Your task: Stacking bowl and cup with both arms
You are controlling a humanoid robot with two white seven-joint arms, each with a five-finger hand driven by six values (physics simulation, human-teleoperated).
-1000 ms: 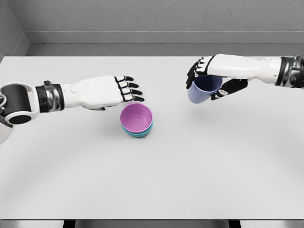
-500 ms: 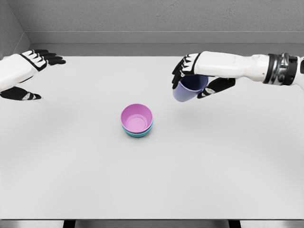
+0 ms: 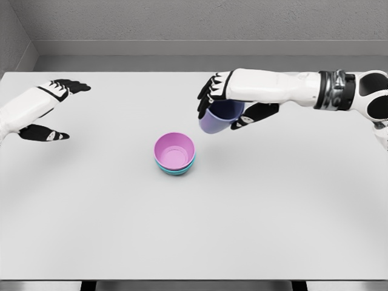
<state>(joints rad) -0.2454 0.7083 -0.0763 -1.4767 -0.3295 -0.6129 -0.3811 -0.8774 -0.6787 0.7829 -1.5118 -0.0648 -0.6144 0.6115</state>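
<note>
We look down from the robot's head onto a plain white table (image 3: pixel 254 218) that fills most of the view, with a grey wall along its far edge. Near the middle of the table, slightly left of centre, sits a pink bowl (image 3: pixel 174 150), open side up and nested inside a teal bowl (image 3: pixel 176 171), of which only a thin rim and lower edge show beneath it. The right arm reaches in from the right edge, white with a dark band at the wrist, and stretches left across the far half of the table. Its right hand (image 3: pixel 229 100) grips a lavender-blue cup (image 3: pixel 218 117), the fingers (image 3: pixel 206 97) curled over the left side of the cup and the thumb (image 3: pixel 254 115) pressed against its right side. The cup is held above the table, tilted, with its dark opening facing up toward the palm and its rounded base pointing down and to the left. It hangs just to the right of and beyond the pink bowl, close to it but not touching. At the far left edge we see the left hand (image 3: pixel 36 109), lifted and well apart from the bowls, holding nothing, its black-tipped fingers (image 3: pixel 70 86) extended and its thumb (image 3: pixel 45 134) spread wide below them.
</note>
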